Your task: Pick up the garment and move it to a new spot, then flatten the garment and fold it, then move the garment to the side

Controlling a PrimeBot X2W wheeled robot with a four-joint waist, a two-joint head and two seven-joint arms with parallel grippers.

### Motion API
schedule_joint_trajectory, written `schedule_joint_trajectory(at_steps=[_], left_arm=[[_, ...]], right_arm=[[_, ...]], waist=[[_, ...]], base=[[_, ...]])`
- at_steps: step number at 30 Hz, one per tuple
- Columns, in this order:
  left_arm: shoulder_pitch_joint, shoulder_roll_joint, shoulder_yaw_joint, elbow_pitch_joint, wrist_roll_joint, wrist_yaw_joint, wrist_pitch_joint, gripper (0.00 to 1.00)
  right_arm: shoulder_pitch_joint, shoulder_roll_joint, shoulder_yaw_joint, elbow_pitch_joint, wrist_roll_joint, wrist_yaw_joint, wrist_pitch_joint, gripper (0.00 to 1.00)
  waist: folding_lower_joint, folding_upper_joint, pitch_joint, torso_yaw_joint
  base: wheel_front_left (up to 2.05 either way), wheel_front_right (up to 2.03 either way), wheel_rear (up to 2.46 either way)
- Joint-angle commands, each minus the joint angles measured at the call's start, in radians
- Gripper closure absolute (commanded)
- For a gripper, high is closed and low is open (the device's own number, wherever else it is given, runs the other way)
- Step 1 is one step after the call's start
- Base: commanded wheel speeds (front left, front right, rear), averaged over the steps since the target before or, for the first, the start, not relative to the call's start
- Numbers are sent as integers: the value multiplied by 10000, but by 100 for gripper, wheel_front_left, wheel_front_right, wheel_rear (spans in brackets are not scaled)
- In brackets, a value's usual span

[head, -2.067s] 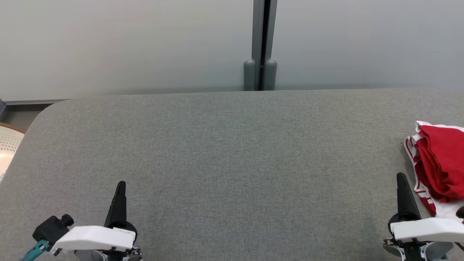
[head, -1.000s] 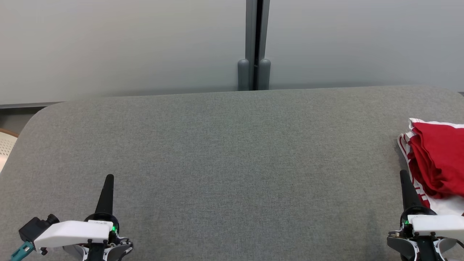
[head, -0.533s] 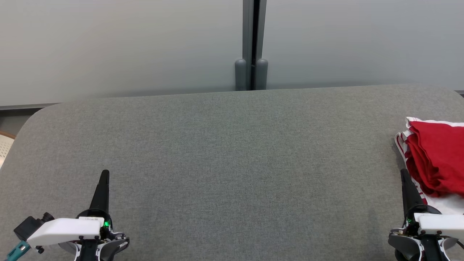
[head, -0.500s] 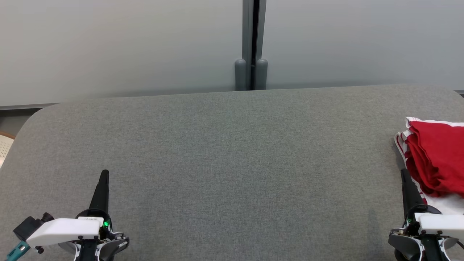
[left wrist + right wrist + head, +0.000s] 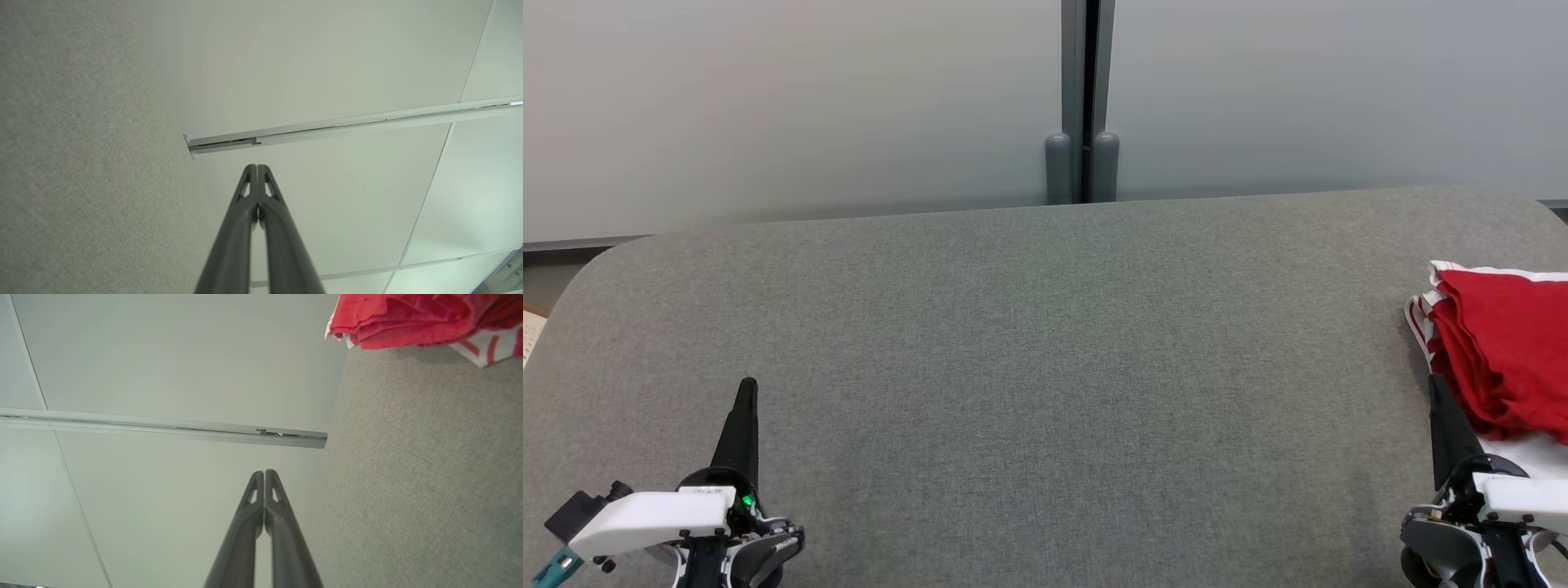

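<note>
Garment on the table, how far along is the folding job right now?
Done: unclear; the red garment lies in rough layers at the right edge of the gray table. In hand: nothing; left gripper and right gripper are shut and empty. Left: unclear.
</note>
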State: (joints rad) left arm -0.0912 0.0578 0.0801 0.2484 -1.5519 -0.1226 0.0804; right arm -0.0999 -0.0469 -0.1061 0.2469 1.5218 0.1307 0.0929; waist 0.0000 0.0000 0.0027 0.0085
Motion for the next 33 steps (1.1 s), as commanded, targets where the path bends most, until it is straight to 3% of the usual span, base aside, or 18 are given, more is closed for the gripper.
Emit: schedule_joint_trajectory(at_steps=[1, 13, 33], left_arm=[[-202, 66, 84, -53, -187, -67, 56, 100], [-237, 55, 245, -50, -754, -125, 259, 100], [-221, 23, 279, -44, -695, -102, 288, 100]], right_arm=[[-93, -56, -32, -43, 244, 1, 76, 100], [-136, -57, -95, -35, 965, 0, 248, 100], [-134, -56, -89, -34, 934, 0, 246, 100]], waist=[[0, 0, 1, -11], [0, 0, 4, -85], [0, 0, 4, -85]], base=[[0, 0, 0], [0, 0, 0], [0, 0, 0]])
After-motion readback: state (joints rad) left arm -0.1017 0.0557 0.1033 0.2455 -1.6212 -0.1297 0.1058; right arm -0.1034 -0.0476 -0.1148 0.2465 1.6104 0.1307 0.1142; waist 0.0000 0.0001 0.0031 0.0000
